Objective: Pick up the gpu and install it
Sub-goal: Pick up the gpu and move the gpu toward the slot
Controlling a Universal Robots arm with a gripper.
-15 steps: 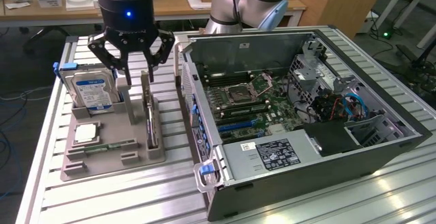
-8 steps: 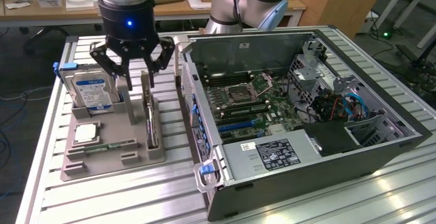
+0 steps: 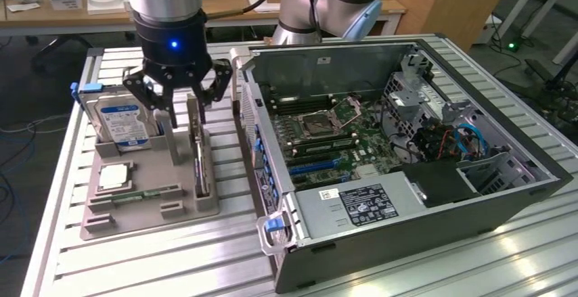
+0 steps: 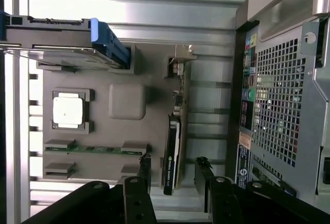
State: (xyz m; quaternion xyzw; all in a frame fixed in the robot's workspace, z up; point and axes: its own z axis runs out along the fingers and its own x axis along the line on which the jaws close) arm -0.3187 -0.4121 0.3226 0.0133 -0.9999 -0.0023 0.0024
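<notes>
The gpu (image 3: 200, 158) stands on edge in a slot of the grey parts tray (image 3: 153, 212), a thin card with a black face and a silver bracket at its far end. My gripper (image 3: 181, 118) hangs right over the card's far part, open, one finger on each side of it. In the wrist view the gpu (image 4: 174, 131) runs edge-on between my two black fingers (image 4: 144, 168), with a gap on both sides, and the gripper (image 4: 174, 168) touches nothing.
A silver hard drive with a blue label (image 3: 122, 122) stands in the tray beside the gripper. A processor chip (image 3: 114, 175) and a memory stick (image 3: 137, 194) lie nearer the front. The open computer case (image 3: 397, 141) sits at the exterior view's right, close to the tray.
</notes>
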